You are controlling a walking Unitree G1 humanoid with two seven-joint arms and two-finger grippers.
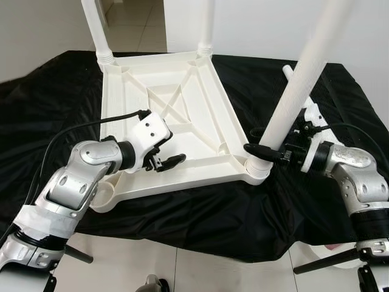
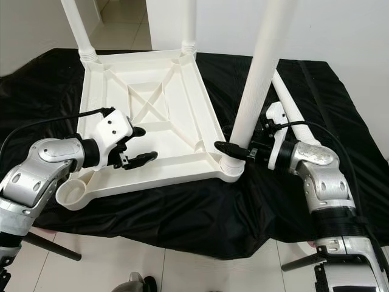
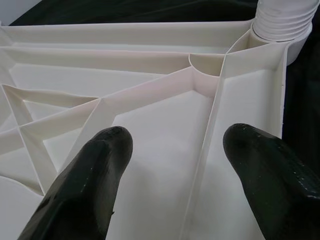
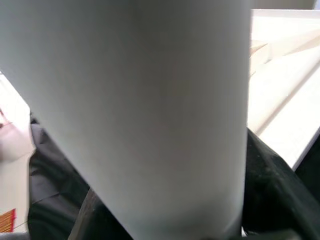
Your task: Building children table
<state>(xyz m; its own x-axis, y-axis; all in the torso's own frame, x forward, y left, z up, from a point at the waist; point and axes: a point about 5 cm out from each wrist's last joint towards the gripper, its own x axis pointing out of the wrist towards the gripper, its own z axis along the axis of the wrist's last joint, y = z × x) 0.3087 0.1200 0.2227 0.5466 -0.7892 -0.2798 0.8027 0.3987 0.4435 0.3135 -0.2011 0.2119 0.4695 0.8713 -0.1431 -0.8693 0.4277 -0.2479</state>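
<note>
The upturned white tabletop [image 1: 164, 121] lies on a black cloth [image 1: 243, 207] with three legs standing; one loose leg [image 2: 292, 118] lies unfitted. Right gripper [image 1: 261, 152] clamps the near leg [image 1: 301, 79] at its socket; left gripper [image 1: 163, 159] spread wide over the frame

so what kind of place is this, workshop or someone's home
Probably a room in a home, used as an assembly spot: pale tiled floor, plain white wall, and an upturned white table top lying on a black cloth.
</note>
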